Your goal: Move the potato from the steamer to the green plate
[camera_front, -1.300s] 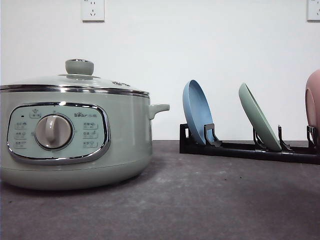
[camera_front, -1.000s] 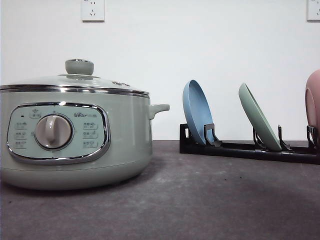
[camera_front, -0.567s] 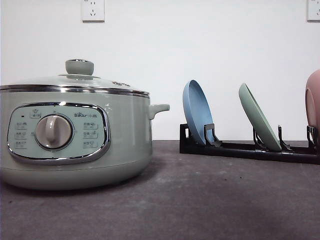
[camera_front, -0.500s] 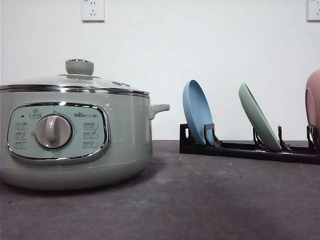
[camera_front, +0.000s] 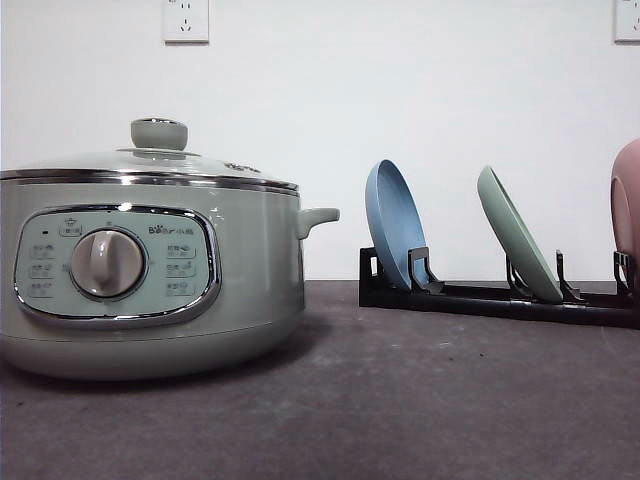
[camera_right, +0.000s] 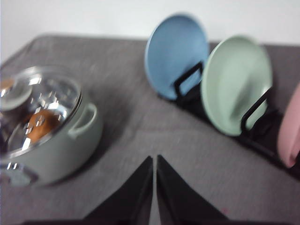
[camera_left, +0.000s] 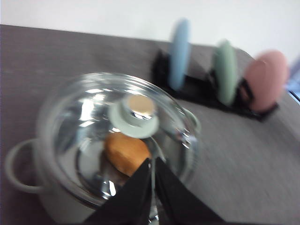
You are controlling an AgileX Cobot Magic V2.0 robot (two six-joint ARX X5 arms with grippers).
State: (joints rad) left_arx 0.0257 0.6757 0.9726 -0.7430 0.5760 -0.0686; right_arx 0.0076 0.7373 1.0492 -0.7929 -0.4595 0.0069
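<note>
The pale green steamer (camera_front: 150,280) stands at the left of the table with its glass lid (camera_left: 117,126) on, knob (camera_left: 136,115) on top. The orange-brown potato (camera_left: 125,152) lies inside and shows through the lid; it is also visible as the potato (camera_right: 42,124) in the right wrist view. The green plate (camera_front: 518,250) stands on edge in a black rack (camera_front: 480,298), between a blue and a pink plate. My left gripper (camera_left: 153,161) hangs shut above the lid. My right gripper (camera_right: 154,159) hangs shut over bare table, between the steamer (camera_right: 51,140) and the green plate (camera_right: 234,84).
A blue plate (camera_front: 392,225) and a pink plate (camera_front: 628,205) stand in the same rack on either side of the green one. The steamer's side handle (camera_front: 318,217) sticks out toward the rack. Dark grey table (camera_front: 430,400) lies in front.
</note>
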